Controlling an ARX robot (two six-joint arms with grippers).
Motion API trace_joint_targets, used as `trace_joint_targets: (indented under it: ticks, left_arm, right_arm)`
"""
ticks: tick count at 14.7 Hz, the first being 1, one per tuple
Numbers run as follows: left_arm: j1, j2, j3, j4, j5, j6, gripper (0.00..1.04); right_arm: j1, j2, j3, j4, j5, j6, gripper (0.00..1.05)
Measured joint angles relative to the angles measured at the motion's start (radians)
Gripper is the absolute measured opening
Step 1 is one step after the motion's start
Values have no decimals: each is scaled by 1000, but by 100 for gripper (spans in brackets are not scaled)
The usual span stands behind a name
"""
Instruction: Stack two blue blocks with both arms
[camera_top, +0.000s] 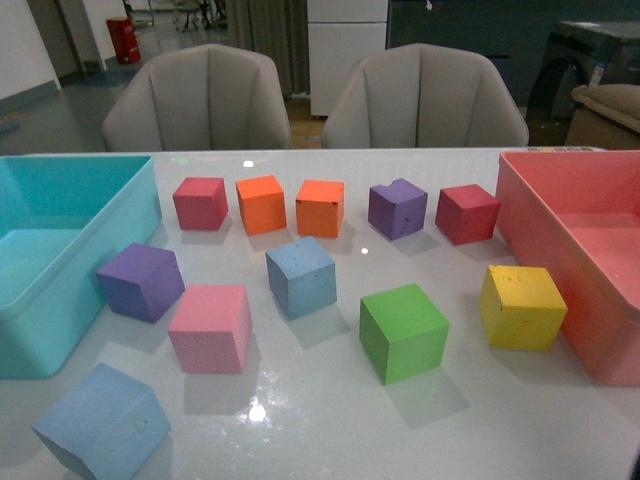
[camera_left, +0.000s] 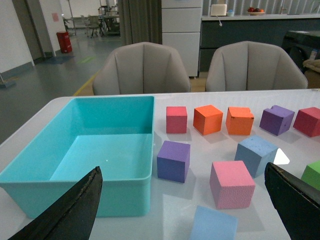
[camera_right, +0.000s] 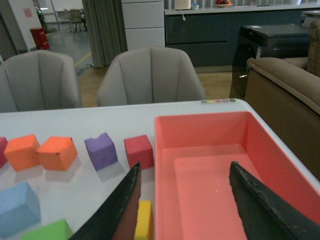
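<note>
Two blue blocks lie apart on the white table. One blue block (camera_top: 301, 276) sits mid-table. The other blue block (camera_top: 103, 422) rests tilted at the front left, near the table edge. Neither arm shows in the front view. My left gripper (camera_left: 182, 169) is open and empty, raised above the table. The near blue block (camera_left: 214, 223) lies between and below its fingers (camera_left: 75, 210), and the middle blue block (camera_left: 256, 154) sits farther off. My right gripper (camera_right: 185, 165) hangs open and empty over the pink bin (camera_right: 200, 122). The middle blue block (camera_right: 18, 207) is off to its side.
A teal bin (camera_top: 75, 162) stands at the left and a pink bin (camera_top: 520, 215) at the right. Purple (camera_top: 141, 281), pink (camera_top: 210, 328), green (camera_top: 402, 331) and yellow (camera_top: 522, 306) cubes surround the middle block. Red, orange and purple cubes line the back. Two chairs stand behind.
</note>
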Motion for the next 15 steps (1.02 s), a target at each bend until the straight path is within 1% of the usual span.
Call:
trace_joint_targets:
  ticks: [2, 3, 4, 5, 8, 12, 13, 15]
  left_arm:
    - [0, 0, 0, 1, 0, 0, 98]
    - [0, 0, 0, 0, 0, 0, 98]
    - [0, 0, 0, 0, 0, 0, 98]
    - [0, 0, 0, 0, 0, 0, 98]
    - [0, 0, 0, 0, 0, 0, 98]
    - [0, 0, 0, 0, 0, 0, 98]
    - [0, 0, 0, 0, 0, 0, 98]
    - [0, 0, 0, 0, 0, 0, 98]
  right_arm:
    - [-92, -235, -117, -170, -98, -18, 35]
    - [-103, -318, -153, -212, -100, -21, 26]
    - [-100, -409, -172, -218, -109, -28, 11]
    - [-100, -452, -179, -222, -113, -35, 2]
    - [-100, -551, -246, -292, -113, -34, 2]
    - [-100, -685, -281, -386, -113, -34, 2]
    - [-100, -705, -308, -351, -113, -34, 2]
    - [-100, -779, -308, -431, -113, -34, 2]
